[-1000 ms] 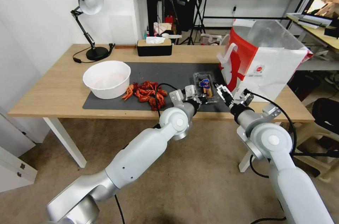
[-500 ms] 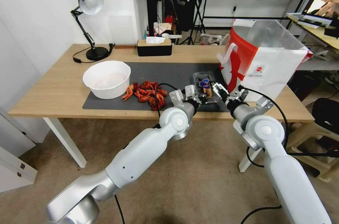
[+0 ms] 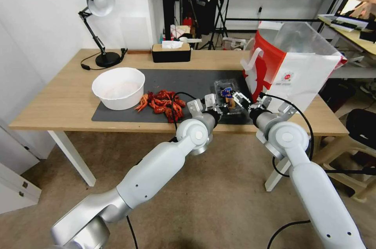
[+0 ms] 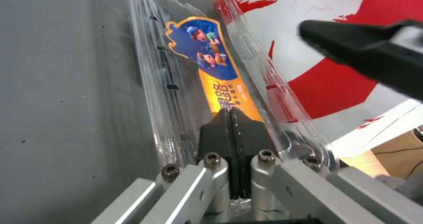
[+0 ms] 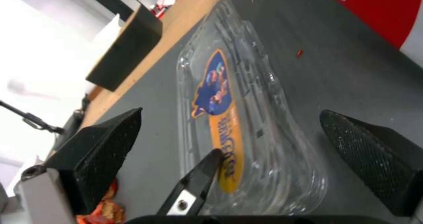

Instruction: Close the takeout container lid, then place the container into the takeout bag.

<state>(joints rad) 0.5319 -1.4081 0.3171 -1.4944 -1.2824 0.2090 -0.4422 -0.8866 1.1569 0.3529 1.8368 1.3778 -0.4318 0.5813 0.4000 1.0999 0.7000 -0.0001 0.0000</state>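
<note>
The room was evenly and brightly lit, with soft, faint shadows under the table (image 3: pixel 58 111). The head view bowed straight lines outward near its edges, like a wide lens. A desk lamp (image 3: pixel 98 2) stood against a pale wall that looked washed out. In the right wrist view, the far background was blown out to white and the nearest black fingers (image 5: pixel 105 141) were soft. In the left wrist view, glare streaked the clear plastic container (image 4: pixel 176 85), and the other arm's finger (image 4: pixel 365 52) was blurred

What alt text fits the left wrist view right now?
The left tool, fingers shut, presses on the clear lid of the takeout container, which lies on the grey mat. The red-and-white takeout bag stands just beyond it.
</note>
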